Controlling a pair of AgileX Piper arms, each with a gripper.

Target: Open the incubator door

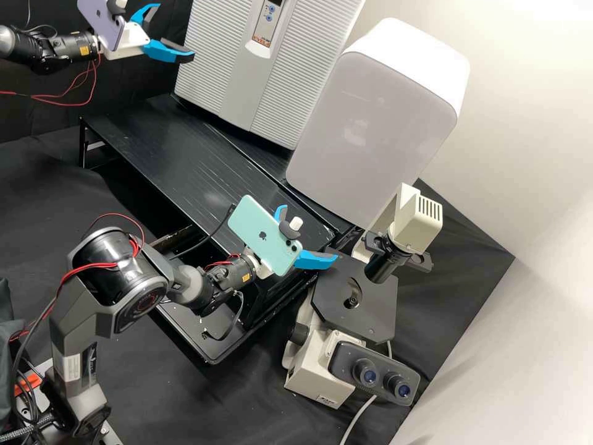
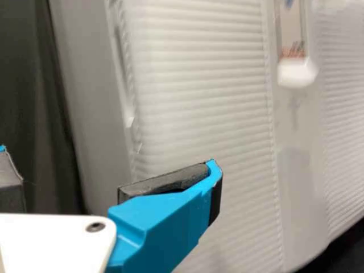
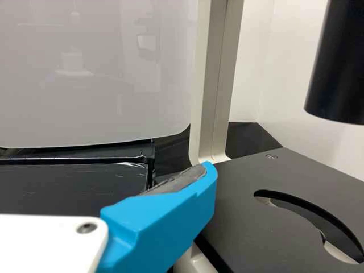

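Note:
The incubator (image 1: 247, 86), with a ridged front door and a smooth central strip, stands at the back of the bench. Beside its left edge in the high view is my left gripper (image 1: 175, 31), its blue fingers apart. In the left wrist view, the ridged door (image 2: 199, 114) lies beyond my left gripper (image 2: 108, 158), and a narrow dark gap (image 2: 120, 62) runs along the door's side edge. Nothing is between the spread fingers. My right gripper (image 1: 310, 232) is open near the bench's front right corner, away from the incubator; in its wrist view, my right gripper (image 3: 102, 168) has one finger beside the microscope stage.
A white box-shaped device (image 1: 370, 130) with a grey front stands right of the incubator. The microscope (image 1: 321, 364), its black stage (image 3: 273, 176) and its lamp column (image 1: 417, 216) are close to the right gripper. Red wires hang below the left arm.

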